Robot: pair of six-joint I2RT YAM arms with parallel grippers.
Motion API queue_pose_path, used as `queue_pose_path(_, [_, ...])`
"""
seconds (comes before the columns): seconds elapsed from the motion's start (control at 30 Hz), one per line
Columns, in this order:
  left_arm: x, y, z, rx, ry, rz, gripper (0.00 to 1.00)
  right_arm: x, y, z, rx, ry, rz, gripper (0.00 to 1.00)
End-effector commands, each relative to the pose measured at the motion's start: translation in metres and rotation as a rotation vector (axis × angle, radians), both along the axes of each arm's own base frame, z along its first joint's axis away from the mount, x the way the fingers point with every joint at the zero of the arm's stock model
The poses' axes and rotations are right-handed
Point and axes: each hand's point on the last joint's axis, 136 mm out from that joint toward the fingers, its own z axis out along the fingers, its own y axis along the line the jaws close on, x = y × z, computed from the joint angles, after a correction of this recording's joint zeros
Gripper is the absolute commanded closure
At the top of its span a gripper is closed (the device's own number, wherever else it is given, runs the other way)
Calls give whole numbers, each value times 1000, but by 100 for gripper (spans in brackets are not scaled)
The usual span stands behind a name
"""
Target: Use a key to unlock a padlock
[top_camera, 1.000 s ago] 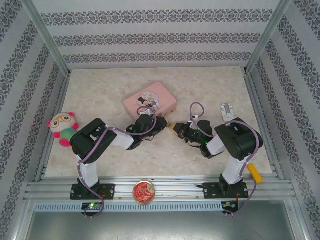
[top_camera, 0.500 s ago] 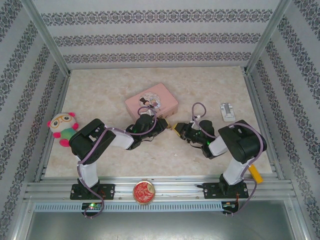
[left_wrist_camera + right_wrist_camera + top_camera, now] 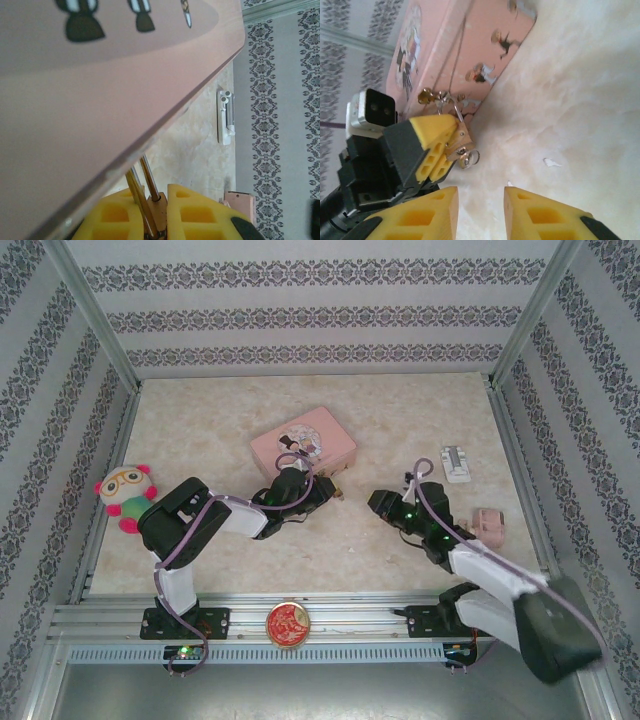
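Clamping the padlock (image 3: 463,139) tight, the left gripper (image 3: 157,222) pinned the brass body from both sides, apparently so the lock could not swing or twist while something was worked in its keyhole. The thin shackle ran up out of that grip to the front edge of the pink tin (image 3: 470,45). This put the padlock right against that edge, near the middle of the table (image 3: 420,420), and the gripper had to come in low beside the tin to reach it. A small silvery ring, likely the key (image 3: 468,158), hung at the lock's free end, on the side facing the right gripper (image 3: 480,196). That gripper was drawing back from it, jaws parted with nothing between them.
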Motion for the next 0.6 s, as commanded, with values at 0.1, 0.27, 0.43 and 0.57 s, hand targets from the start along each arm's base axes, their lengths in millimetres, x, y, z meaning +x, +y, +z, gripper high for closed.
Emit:
queue_pose_path(0.1, [-33, -10, -34, -29, 232, -94, 100, -40, -65, 6, -392, -5, -98, 62])
queue_pose_path(0.27, [-36, -8, -39, -3, 246, -101, 100, -53, -74, 13, -412, -41, -106, 59])
queue_pose_path(0.43, [-40, -4, -43, 42, 257, -110, 100, -54, -68, 11, -461, -55, -69, 60])
queue_pose_path(0.57, [-44, 5, -44, 132, 258, -125, 100, -51, -52, 18, -569, -111, -6, 57])
